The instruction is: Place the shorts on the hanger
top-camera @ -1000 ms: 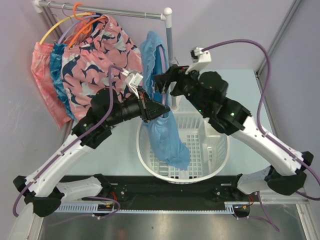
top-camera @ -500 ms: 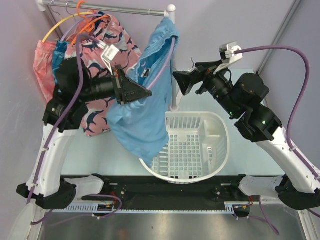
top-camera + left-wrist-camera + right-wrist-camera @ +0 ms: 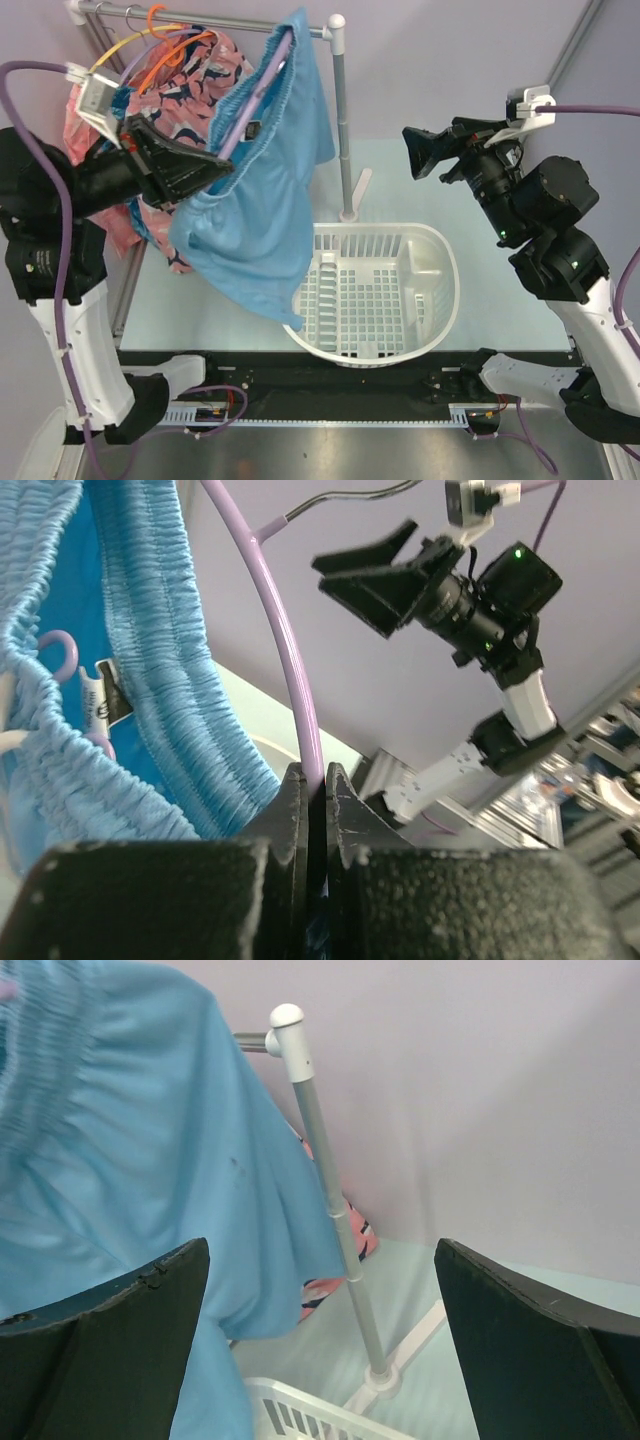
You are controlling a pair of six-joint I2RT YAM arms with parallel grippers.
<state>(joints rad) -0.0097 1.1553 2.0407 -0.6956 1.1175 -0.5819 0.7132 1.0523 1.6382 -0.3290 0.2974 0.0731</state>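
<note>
Expect shorts (image 3: 255, 200) soft, light, limp, prone to slide on smooth hanger (image 3: 290, 680). Left gripper (image 3: 312, 780), 9 o'clock of shorts, clamps hanger. Right gripper (image 3: 412, 152), 3 o'clock, spread, empty. Take your hold at waistband.

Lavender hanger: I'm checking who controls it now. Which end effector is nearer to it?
Left. The left end effector is shut on the hanger, beside the waistband of the shorts; the right end effector stands open, well off to the right, touching nothing.
</note>
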